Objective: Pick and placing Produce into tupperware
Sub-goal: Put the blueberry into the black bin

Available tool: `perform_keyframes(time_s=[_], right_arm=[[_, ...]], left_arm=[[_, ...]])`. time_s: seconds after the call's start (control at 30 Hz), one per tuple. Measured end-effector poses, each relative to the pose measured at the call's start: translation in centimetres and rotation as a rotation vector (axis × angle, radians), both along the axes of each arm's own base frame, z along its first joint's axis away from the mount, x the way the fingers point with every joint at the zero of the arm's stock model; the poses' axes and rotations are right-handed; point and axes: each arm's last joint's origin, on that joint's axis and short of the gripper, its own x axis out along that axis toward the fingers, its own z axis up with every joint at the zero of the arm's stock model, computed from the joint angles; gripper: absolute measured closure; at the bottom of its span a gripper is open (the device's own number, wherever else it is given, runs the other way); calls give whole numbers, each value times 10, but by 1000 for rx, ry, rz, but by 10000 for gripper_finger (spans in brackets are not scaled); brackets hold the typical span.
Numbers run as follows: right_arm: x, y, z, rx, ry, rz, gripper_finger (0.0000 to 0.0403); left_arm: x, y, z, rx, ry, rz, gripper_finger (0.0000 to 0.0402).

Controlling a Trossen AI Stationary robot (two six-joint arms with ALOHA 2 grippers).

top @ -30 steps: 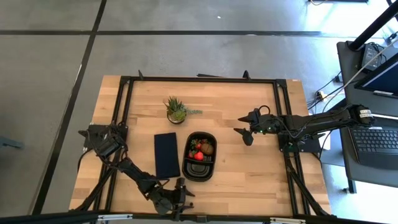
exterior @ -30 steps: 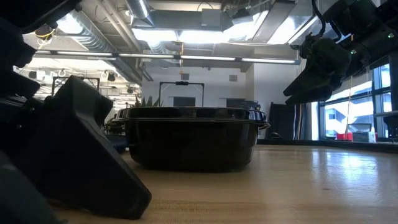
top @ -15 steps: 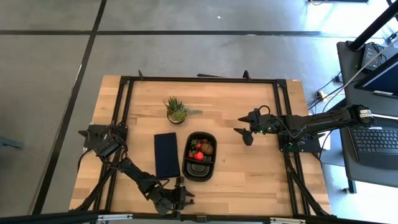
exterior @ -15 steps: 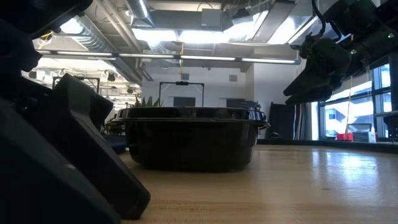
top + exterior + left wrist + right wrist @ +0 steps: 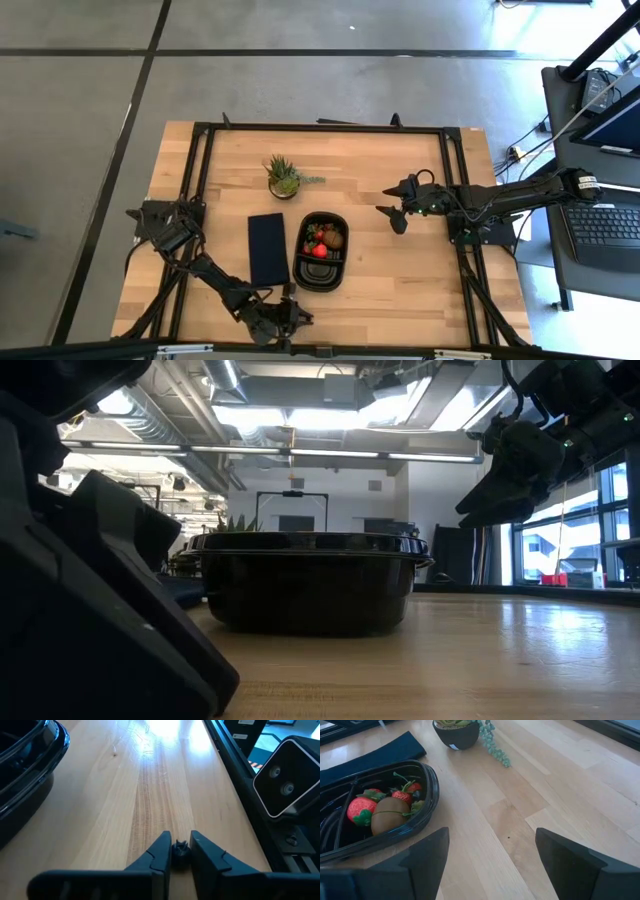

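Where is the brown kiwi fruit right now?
The kiwi lies inside the black tupperware near the table's middle in the high view, among red strawberries, in the end of the container nearest the potted plant.

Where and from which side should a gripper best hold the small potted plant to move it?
Probably around the dark round pot of the plant, from the side and low: it is firm and upright. The spiky leaves above and the trailing sprig give no firm hold. The open right gripper is nearest.
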Motion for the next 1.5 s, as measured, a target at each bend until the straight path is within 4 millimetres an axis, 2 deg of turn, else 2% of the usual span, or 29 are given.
perform_keyframes(time_s=[0.2,0.6,0.77,0.97,1.23,1.5], right_arm=[[0,0,0,0,0,-1,105],[0,0,0,0,0,0,105],[0,0,0,0,0,0,105],[0,0,0,0,-4,0,105],[0,0,0,-4,-2,2,105],[0,0,0,-23,5,13,105]], left_arm=[[0,0,0,6,-3,6,345],[0,-1,2,-10,-28,11,360],[1,-1,9,26,-41,-15,360],[-3,2,30,57,9,-42,360],[4,21,58,108,22,11,362],[22,55,79,126,47,94,362]])
